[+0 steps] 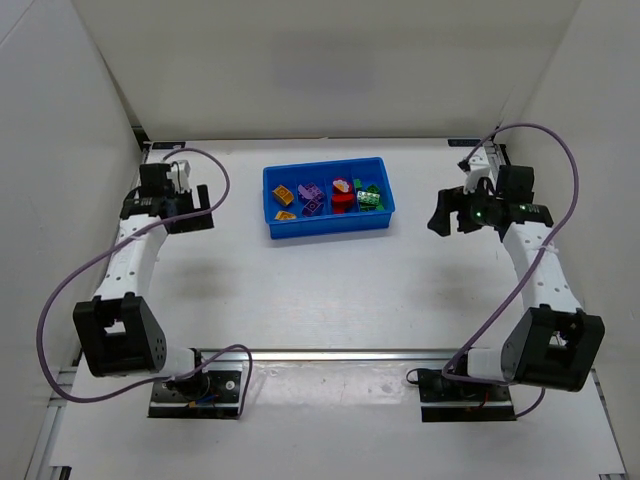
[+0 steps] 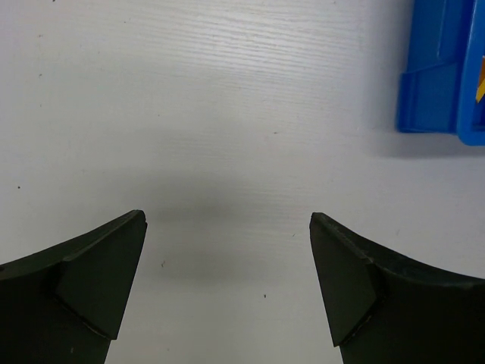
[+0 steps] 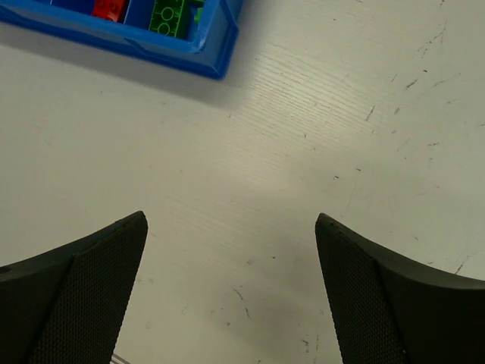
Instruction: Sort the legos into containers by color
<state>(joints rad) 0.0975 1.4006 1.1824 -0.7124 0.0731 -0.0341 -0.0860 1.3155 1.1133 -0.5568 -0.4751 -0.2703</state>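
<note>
A bright blue tray [image 1: 326, 229] with low dividing walls sits at the table's far middle. In it lie yellow-orange legos [image 1: 283, 195], purple legos [image 1: 311, 196], red legos [image 1: 342, 199] and green legos [image 1: 369, 196], each color in its own compartment. My left gripper [image 1: 197, 209] hovers left of the tray, open and empty [image 2: 227, 220]. To the right of the tray my right gripper [image 1: 445, 212] hangs open with nothing between its fingers [image 3: 229, 218]. The right wrist view catches the tray's corner [image 3: 216, 53] with a green lego [image 3: 170, 17] and a red one [image 3: 108, 7].
White walls enclose the table on the left, back and right. Purple cables loop off both arms. The tray's near corner [image 2: 436, 91] shows at the upper right of the left wrist view.
</note>
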